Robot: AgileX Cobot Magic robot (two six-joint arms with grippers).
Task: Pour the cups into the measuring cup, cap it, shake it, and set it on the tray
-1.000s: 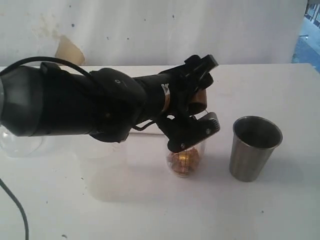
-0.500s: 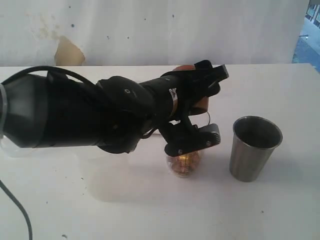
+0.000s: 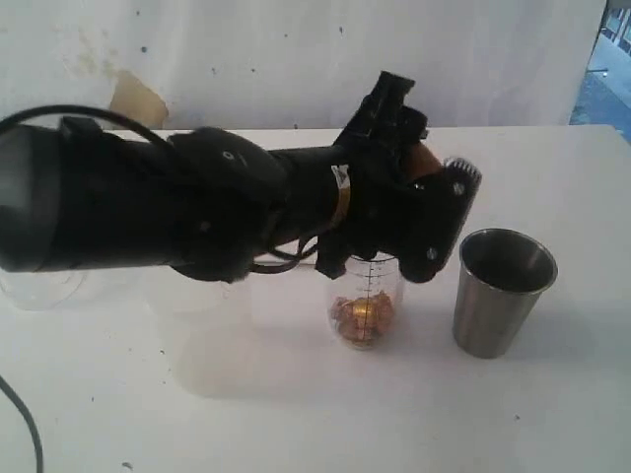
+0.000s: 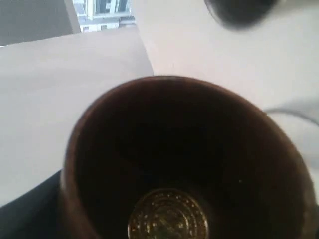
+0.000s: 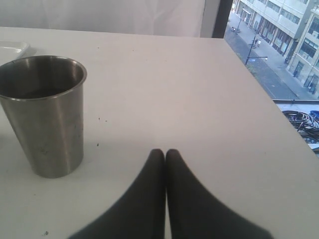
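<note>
The wooden cup [image 3: 424, 161] is clasped by the left gripper [image 3: 425, 140], with the measuring cup [image 3: 363, 296] at seven o'clock below; the right gripper [image 5: 165, 154] is closed, empty.

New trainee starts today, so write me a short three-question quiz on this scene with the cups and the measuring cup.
1. True or false: the right hand is shut with nothing in it.
2. Fill in: the steel tumbler stands ___ on the table.
3. Which thing does the left hand hold up near the top of the measuring cup? A) a lid B) the wooden cup C) a spoon

Key: 1 true; 2 upright; 3 B.
</note>
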